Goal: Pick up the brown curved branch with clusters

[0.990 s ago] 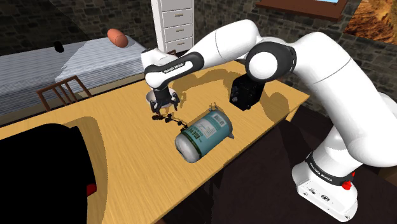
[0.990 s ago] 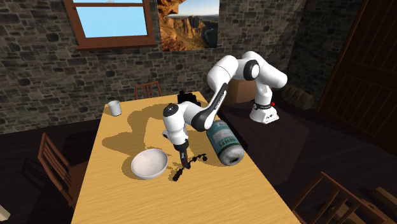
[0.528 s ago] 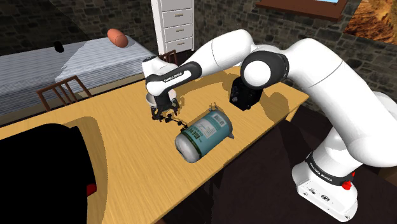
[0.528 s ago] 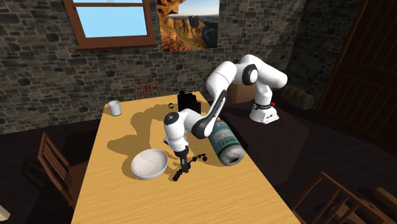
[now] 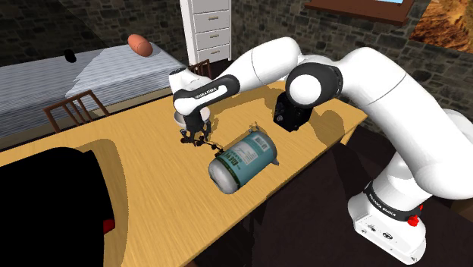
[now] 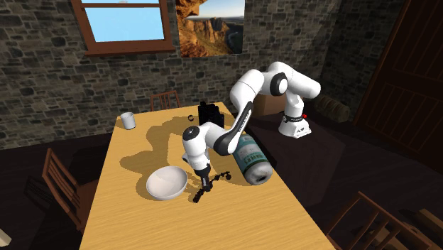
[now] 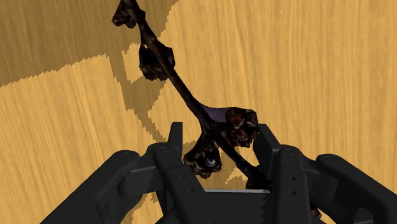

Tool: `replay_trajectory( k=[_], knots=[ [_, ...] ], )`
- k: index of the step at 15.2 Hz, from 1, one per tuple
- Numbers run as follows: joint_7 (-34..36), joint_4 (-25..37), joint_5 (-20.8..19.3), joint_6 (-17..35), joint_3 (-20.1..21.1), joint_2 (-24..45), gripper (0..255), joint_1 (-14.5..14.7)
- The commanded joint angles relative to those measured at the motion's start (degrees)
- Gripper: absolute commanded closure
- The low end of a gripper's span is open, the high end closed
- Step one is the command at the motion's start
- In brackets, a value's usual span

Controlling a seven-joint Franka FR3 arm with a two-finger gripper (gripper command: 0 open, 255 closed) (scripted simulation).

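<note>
Dark brown and knobbly, the branch (image 7: 180, 81) lies on the wooden table (image 7: 331, 76), with its stem running in between the fingers of the gripper (image 7: 219, 137). The jaws stand part open astride it, a cluster close to each pad, gripping nothing as far as I can judge. Whether either pad already touches a cluster is hard to make out.

The stem is thin and the clusters uneven. If the pads close on a knob and not on the stem, the branch may twist or pivot out as it is lifted. The stem's near end is hidden under the gripper.

In the middle of the shoulder view, the gripper (image 5: 194, 136) sits low over the table. The branch (image 5: 214, 146) reaches toward the green can (image 5: 244, 159) lying on its side. I cannot tell whether they touch; if so, a lift might snag it or set the can rolling.

In the second exterior view, the white bowl (image 6: 167, 183) sits just left of the gripper (image 6: 204, 181), so a sideways drift could knock it.
</note>
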Motion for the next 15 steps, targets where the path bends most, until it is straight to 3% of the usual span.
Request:
replay_trajectory(
  k=[1,15],
  knots=[
    [0.0,0.0,0.0,0.0,0.0,0.01,255,0.0],
    [-0.14,-1.46,0.54,-4.61,0.56,-6.06,255,-0.48]
  ],
)
